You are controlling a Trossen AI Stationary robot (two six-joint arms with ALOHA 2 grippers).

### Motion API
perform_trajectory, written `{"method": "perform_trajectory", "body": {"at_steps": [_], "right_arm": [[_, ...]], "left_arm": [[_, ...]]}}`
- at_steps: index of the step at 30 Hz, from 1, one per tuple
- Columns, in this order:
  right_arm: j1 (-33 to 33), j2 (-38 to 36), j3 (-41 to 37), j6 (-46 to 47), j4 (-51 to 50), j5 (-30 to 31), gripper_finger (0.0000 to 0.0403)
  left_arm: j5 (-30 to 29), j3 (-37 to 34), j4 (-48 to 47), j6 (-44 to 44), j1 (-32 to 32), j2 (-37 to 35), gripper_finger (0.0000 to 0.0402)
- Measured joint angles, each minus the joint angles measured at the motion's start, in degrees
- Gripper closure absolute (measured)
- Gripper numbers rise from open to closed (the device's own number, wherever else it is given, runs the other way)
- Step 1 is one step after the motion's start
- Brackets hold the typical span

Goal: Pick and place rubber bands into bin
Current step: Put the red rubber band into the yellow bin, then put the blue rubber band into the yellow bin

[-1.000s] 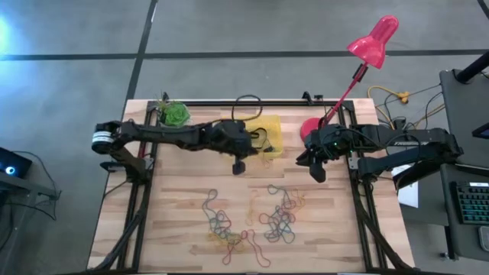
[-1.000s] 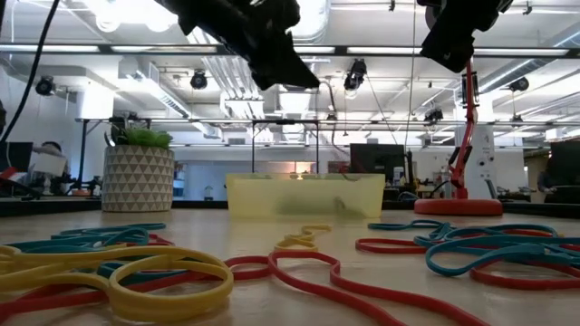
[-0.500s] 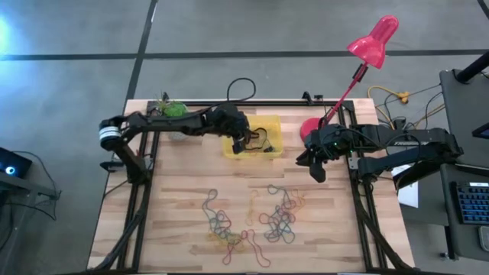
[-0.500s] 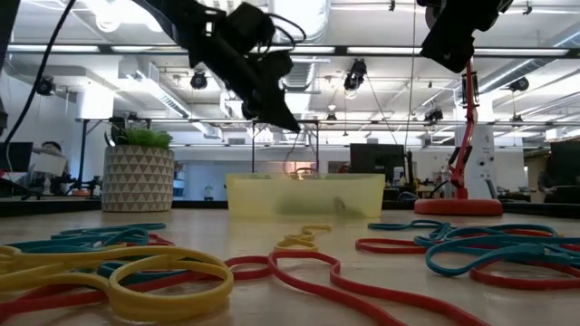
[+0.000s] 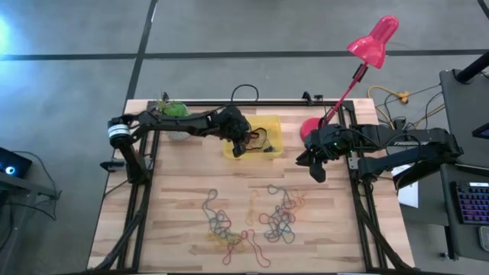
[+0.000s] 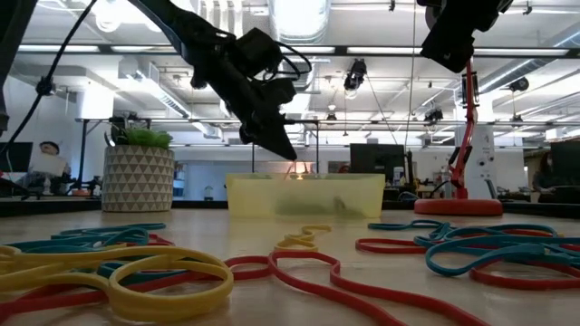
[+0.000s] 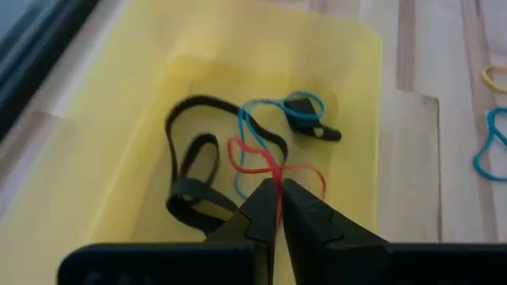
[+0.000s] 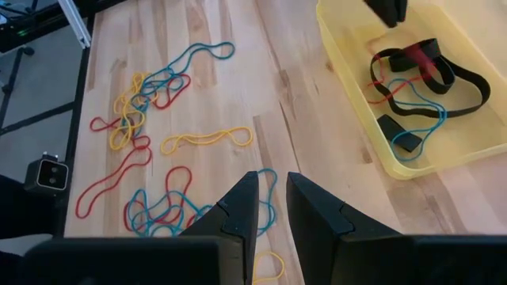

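The yellow translucent bin [image 5: 269, 127] [image 6: 308, 196] sits on the far middle of the table. It holds black, blue and red rubber bands [image 7: 238, 150] [image 8: 420, 79]. Many more loose bands [image 5: 252, 218] [image 8: 158, 87] lie scattered on the near half of the table. My left gripper [image 5: 239, 150] [image 6: 288, 154] [image 7: 277, 194] points down just over the bin's left part, shut on a red band. My right gripper [image 5: 317, 174] [image 8: 272, 194] hovers nearly shut, high above the table, to the right of the bin. My left gripper pinches a red rubber band [image 7: 272, 170] between its two fingertips, coming from above and slanting down into the bin. The band hangs slack below the fingers, and its lower loop [image 7: 305, 170] lies on the bin's floor among the blue and black bands.
A white plant pot [image 5: 174, 113] [image 6: 138, 177] stands at the far left. The red lamp's base [image 5: 312, 128] [image 6: 458, 206] sits just right of the bin, with its stem leaning over the far right corner. A black cable loop [image 5: 244, 95] arches up from my left arm.
My left gripper has moved from above the table in front of the bin toward the far edge and down over the bin, staying shut. Its arm has reached toward the far edge. My right arm has kept still.
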Motion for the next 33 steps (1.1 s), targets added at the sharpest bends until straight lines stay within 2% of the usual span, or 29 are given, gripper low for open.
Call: {"method": "perform_trajectory", "body": {"at_steps": [8,12,15,22,26,33], "right_arm": [[0.0,0.0,-0.55,-0.2,0.19,0.05,0.0344],[1.09,0.49,-2.88,-0.12,1.23,-0.28,0.0344],[2.64,1.56,-5.95,-0.23,4.19,-0.59,0.0344],[6.33,6.69,-14.12,-3.25,20.5,-0.62,0.034],[6.78,11.89,-16.99,-3.24,24.92,-0.57,0.0316],[6.78,21.5,-16.42,-3.05,26.0,-0.59,0.0259]], "left_arm": [[0.37,0.0,-1.46,-0.14,0.0,-0.51,0.0297],[4.45,0.01,-4.51,-0.16,-0.9,-2.32,0.0269],[5.7,0.02,-6.42,-0.16,-2.68,-4.8,0.0266],[5.41,0.04,-7.54,-0.52,-8.73,-13.01,0.0265],[2.3,-0.05,-7.76,-1.73,-11.9,-17.19,0.0265],[-0.49,-2.92,-6.51,-5.95,-15.76,-22.93,0.0265]]}}
